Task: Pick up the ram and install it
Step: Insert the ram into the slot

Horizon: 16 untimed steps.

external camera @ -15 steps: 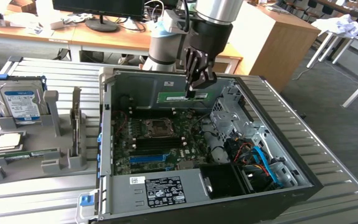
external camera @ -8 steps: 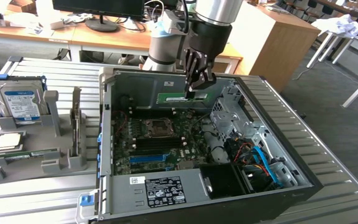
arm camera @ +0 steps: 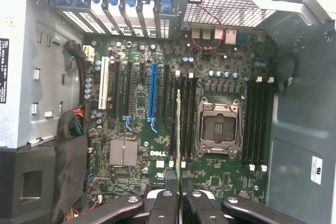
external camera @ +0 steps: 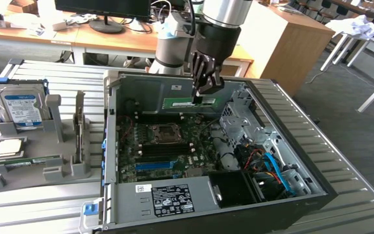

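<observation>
The ram point(external camera: 187, 103) hangs level above the open computer case point(external camera: 128, 195), gripped by its upper edge. The fingers point(external camera: 202, 83) are closed tight on it near its middle. From the wrist view the ram point(arm camera: 179, 124) shows edge-on, a thin green line over the motherboard point(arm camera: 131, 129), running along the dark memory slots just beside the empty processor socket point(arm camera: 218, 129). The case rests on a slatted metal table point(external camera: 44, 204) — a grey holder point(external camera: 64, 168) with a hard drive point(external camera: 21, 109) stands at the exterior view's left.

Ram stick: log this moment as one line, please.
end effector: shut on ram | ram: edge-down above motherboard, lined along memory slots beside processor socket | case: open
</observation>
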Motion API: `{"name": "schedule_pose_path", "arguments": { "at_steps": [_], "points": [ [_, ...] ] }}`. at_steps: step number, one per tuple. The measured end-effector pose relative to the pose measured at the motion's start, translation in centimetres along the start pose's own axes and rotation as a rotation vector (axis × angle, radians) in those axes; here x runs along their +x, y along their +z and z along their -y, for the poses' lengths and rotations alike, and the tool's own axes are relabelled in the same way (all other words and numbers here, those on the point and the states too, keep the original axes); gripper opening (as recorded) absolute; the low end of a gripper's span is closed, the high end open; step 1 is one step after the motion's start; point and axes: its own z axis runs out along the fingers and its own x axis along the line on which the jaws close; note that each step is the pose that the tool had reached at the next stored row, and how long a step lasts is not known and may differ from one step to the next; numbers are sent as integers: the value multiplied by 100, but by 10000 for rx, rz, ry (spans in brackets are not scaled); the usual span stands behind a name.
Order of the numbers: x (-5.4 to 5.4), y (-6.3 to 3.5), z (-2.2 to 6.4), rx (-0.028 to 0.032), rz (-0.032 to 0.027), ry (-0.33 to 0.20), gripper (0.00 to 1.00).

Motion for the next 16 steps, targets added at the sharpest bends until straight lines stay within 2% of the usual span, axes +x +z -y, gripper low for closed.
{"name": "schedule_pose_path", "arguments": {
  "at_steps": [16],
  "points": [
    [-3,34,-58,0,0,0,13]
  ]
}}
